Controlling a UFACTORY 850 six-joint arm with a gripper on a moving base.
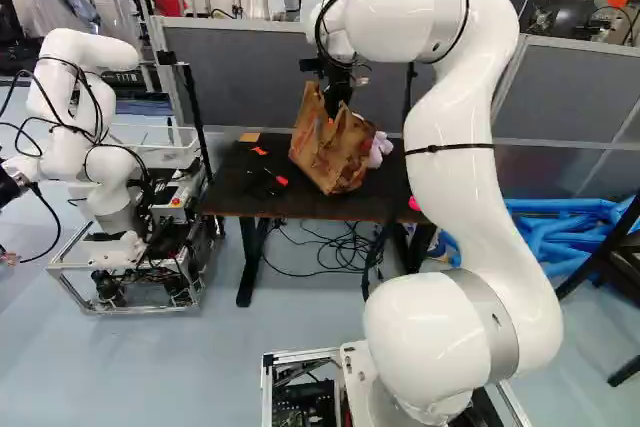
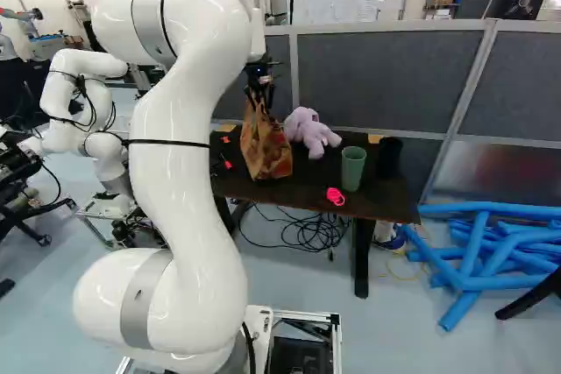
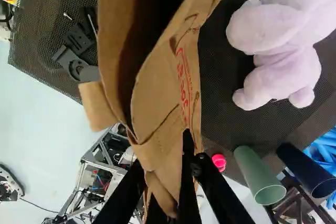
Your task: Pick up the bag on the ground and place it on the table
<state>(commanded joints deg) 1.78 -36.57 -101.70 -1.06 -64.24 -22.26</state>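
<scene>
Settling the bag [image 1: 332, 154] squarely comes before release: the end effector [image 1: 337, 102] is closed on its crumpled upper part, and the bag leans over the tabletop [image 2: 307, 188], beside the plush toy [image 2: 308, 131]. Base contact is unclear, so it should lower gently, levelling the base.

Your arm [image 1: 468, 147] reaches over the desk [image 1: 222, 205] to the top of the bag [image 1: 328, 155], which tilts; you can't tell if its base touches. You see something pale pink [image 1: 379, 150] beside it, cables [image 1: 338, 253] below the desk, blue tubes [image 1: 570, 235] at right, another robot [image 1: 78, 122] at left.
</scene>
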